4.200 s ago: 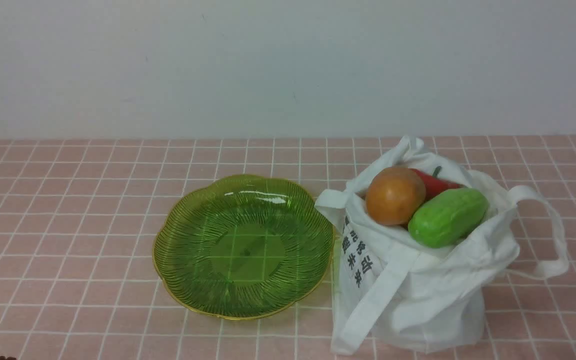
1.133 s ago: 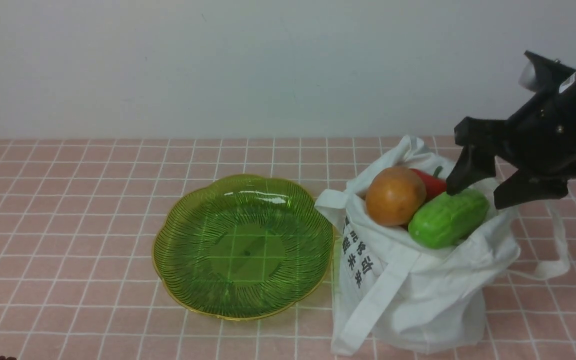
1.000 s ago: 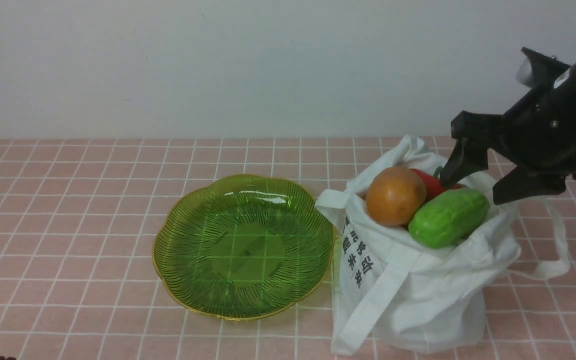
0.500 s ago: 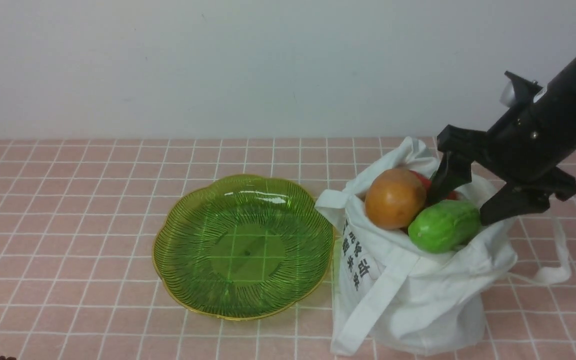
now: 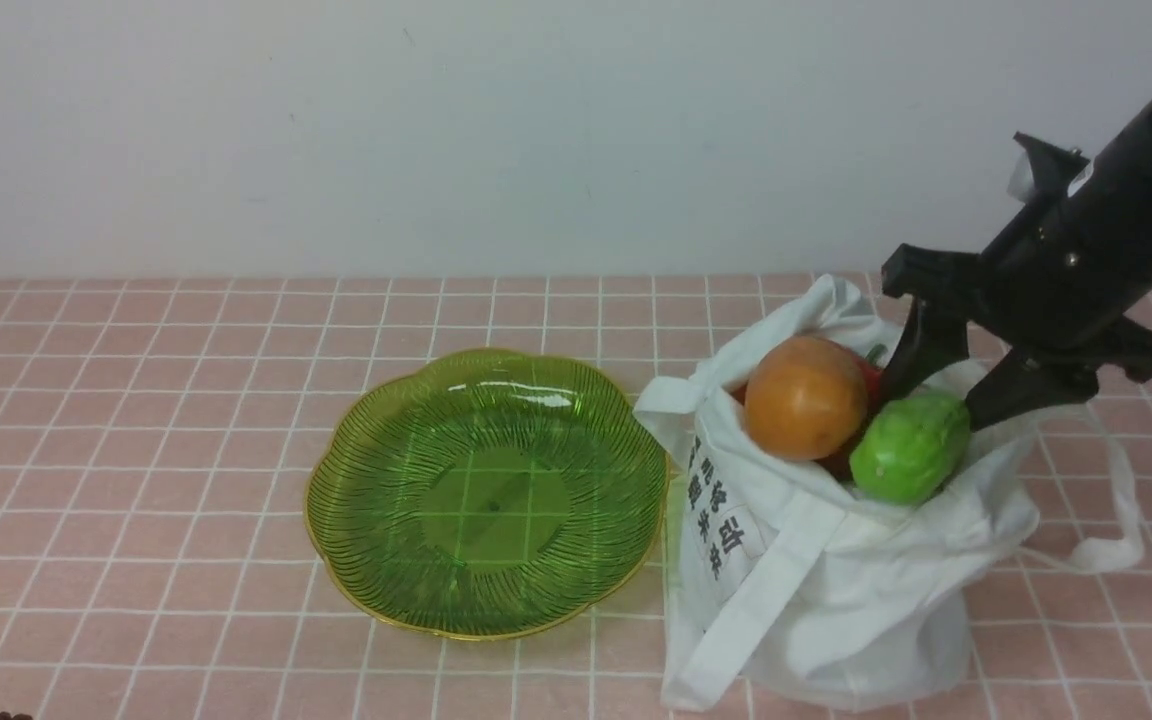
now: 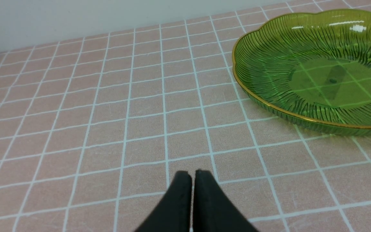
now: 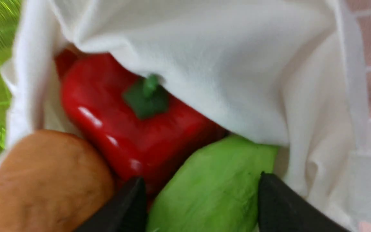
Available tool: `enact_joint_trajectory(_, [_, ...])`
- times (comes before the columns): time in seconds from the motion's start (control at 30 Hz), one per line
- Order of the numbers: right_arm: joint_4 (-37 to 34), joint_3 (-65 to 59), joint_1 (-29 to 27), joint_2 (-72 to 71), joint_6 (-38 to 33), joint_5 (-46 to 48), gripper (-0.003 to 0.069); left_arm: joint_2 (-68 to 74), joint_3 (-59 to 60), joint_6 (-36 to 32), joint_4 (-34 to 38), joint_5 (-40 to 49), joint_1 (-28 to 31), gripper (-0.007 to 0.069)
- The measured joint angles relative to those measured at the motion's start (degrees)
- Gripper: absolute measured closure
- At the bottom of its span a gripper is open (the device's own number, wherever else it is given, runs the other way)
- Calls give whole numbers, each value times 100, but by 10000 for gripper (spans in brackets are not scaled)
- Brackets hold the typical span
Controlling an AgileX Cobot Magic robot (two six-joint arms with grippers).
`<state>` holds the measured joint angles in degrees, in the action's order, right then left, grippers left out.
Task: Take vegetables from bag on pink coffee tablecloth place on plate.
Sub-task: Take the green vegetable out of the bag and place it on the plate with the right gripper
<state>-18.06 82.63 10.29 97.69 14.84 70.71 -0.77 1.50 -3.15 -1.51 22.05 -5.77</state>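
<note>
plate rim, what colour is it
Gold, a thin scalloped line edging the translucent green plate. It shows best in the left wrist view.

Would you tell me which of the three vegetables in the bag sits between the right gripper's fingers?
The green cucumber: the right gripper straddles it, while the red pepper and the orange piece lie beside it, outside the jaws.

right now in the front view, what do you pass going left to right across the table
plate → orange piece → cucumber
</note>
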Motion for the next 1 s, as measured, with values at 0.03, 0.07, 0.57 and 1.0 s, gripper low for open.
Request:
enact_joint_trajectory(0.03, [14, 93, 0, 0, 0, 7, 257, 0, 0, 0, 0, 0, 0, 629])
enact_joint_trajectory(0.07, [27, 182, 0, 0, 0, 13, 257, 0, 0, 0, 0, 0, 0, 629])
enact_joint_trajectory(0.57, [-921, 1420, 389, -912, -890, 24, 257, 0, 0, 0, 0, 0, 0, 629])
enact_joint_trajectory(1.0, [-401, 1420, 2930, 1064, -1857, -1481, 257, 0, 0, 0, 0, 0, 0, 629])
